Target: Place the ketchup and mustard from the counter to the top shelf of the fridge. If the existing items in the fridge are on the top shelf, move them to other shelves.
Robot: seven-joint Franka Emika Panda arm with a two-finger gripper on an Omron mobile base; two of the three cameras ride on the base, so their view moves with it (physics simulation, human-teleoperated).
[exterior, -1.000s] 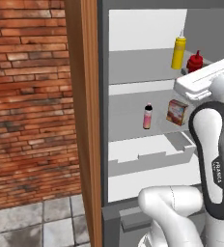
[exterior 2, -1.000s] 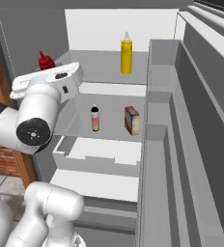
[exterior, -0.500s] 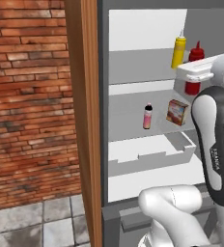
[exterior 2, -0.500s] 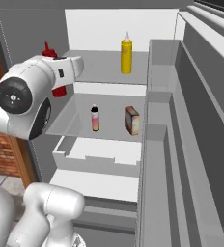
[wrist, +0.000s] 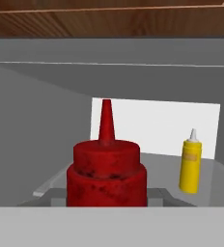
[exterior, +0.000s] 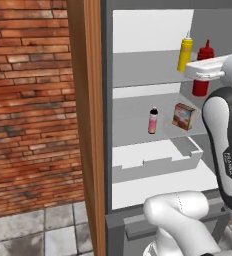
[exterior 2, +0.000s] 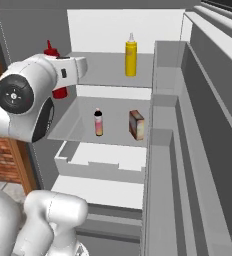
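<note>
Gripper (exterior: 202,76) was closed on the ketchup (exterior: 202,68), holding it at the front of the top shelf (exterior 2: 105,75) where the mustard (exterior 2: 131,55) already stood, so the placing step looked nearly done, calling next for moving it further in, over the shelf

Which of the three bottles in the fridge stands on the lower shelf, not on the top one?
The small pink bottle with the black cap, beside the box. The mustard stands on the top shelf; the ketchup is up at that level too.
</note>
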